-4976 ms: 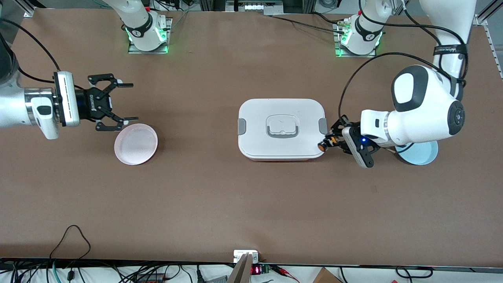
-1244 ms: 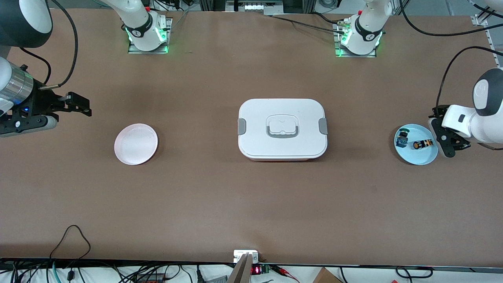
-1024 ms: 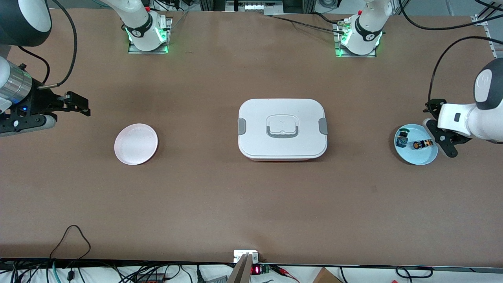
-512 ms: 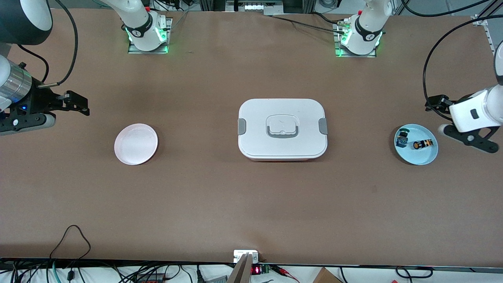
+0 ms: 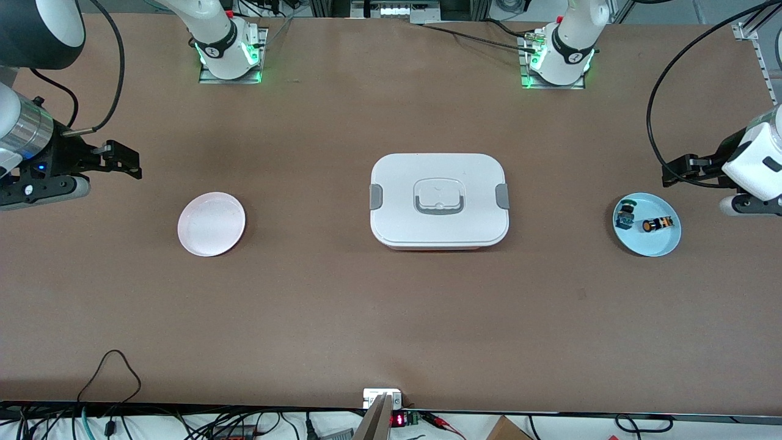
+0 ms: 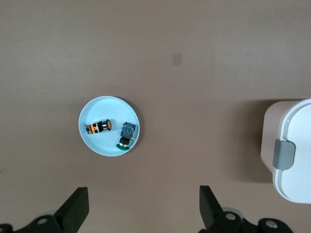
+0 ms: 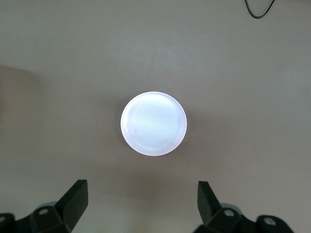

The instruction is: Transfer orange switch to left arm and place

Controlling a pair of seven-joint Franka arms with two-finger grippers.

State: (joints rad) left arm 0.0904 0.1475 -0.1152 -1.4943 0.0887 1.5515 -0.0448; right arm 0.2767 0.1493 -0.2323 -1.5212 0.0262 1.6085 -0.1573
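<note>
- Pink plate (image 5: 211, 223): empty; right gripper (image 7: 141, 206) raised over the table beside it, fingers spread, empty.
- White box (image 5: 438, 200): lidded, at table centre.
- Orange switch (image 5: 657, 224): black body, orange cap, lying on its side in blue plate (image 5: 655, 246), beside green-capped switch (image 5: 624, 214).
- Left gripper (image 6: 143, 208): spread wide, empty, aloft beside the blue plate.
- No legible writing.

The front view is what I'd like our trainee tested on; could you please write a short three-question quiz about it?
1. True or false: the orange switch lies on the pink plate.
2. What shares the blue plate with it: A) green-capped switch, B) nothing?
3. Fill in: the left gripper and right gripper are both ____.

Key: 1 false; 2 A; 3 open.
</note>
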